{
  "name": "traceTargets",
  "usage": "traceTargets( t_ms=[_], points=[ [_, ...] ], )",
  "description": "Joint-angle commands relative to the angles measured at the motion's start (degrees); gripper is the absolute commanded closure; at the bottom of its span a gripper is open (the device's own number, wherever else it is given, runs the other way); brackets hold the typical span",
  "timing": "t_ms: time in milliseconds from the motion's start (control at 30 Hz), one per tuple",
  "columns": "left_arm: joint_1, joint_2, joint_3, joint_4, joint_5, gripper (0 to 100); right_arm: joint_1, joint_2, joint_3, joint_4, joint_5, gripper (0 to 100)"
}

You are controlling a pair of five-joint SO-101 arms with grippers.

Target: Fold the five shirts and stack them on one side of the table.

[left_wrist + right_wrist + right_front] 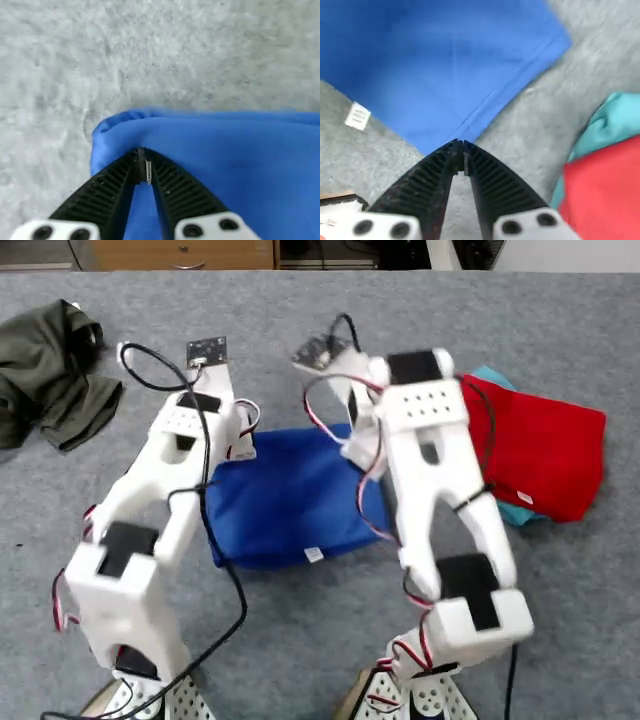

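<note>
My left gripper (142, 165) is shut and empty on top of the blue shirt (225, 160), near a rolled edge. My right gripper (460, 152) is closed and empty above its hem at the opposite side. The blue shirt lies between my arms on the table (300, 640) as a rough rectangle, so I judge it nearly folded but not yet stacked. Just beside it on my right, the red shirt (545, 450) lies folded on the teal shirt (520, 508), which looks like the stack, two deep. At far left the green shirt (50, 370) lies crumpled, unfolded. I count four shirts.
</note>
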Motion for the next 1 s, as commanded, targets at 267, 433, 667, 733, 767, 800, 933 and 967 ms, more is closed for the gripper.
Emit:
traceTargets(
  t_ms=[267, 433, 667, 733, 767, 800, 933, 967],
  points=[
    [-5.45, 4.35, -6.42, -0.44, 0.18, 98, 2.24, -4.35, 24.04, -19.52, -0.35, 99.4],
    [-4.75, 3.74, -10.29, 7.03, 0.18, 98, 2.24, -6.64, 20.35, -14.42, -0.44, 99.4],
    [-4.75, -3.82, -19.34, 20.31, -1.76, 98, 2.24, -12.79, 7.96, -7.74, -0.53, 99.4],
    [-4.13, -6.9, -19.52, 22.51, -3.6, 98, 2.07, -12.0, 4.62, -8.97, -0.53, 99.4],
    [-3.78, -8.22, -19.08, 23.56, -4.22, 98, 1.98, -10.77, 3.03, -9.93, -0.53, 99.4],
    [-3.43, -9.54, -18.02, 24.09, -4.66, 98, 1.98, -9.1, 1.63, -11.25, -0.62, 99.4],
    [-2.9, -12.79, -9.67, 21.54, -5.01, 98, 1.89, 1.89, -3.82, -16.62, -0.7, 99.4],
    [-2.55, -13.23, -6.68, 19.96, -4.92, 98, 1.63, 5.32, -5.05, -18.29, -0.7, 99.4]
  ],
)
